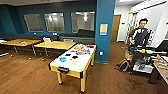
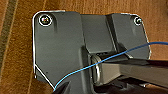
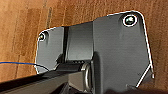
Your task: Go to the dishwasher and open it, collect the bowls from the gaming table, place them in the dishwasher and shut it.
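The gaming table (image 1: 82, 65), long with a white top and yellow edges and legs, stands ahead in the middle of the head view. A blue bowl (image 1: 62, 59) and a yellow-green bowl (image 1: 74, 62) sit on its near half, close to flat black paddles (image 1: 74, 57). Colourful items (image 1: 82, 51) crowd its far end. The dishwasher is out of view. Both wrist views look down on the wooden floor (image 2: 15, 50) past the robot's dark plates, and a thin blue cable (image 2: 100, 62) crosses the left one.
Two yellow wood-topped tables (image 1: 55, 45) stand at the left, with a dark sofa (image 1: 77, 38) behind. A teal pillar (image 1: 105, 30) rises just past the gaming table. At the right a person (image 1: 140, 37) stands by a cart (image 1: 145, 56). Open wooden floor (image 1: 27, 75) lies at the near left.
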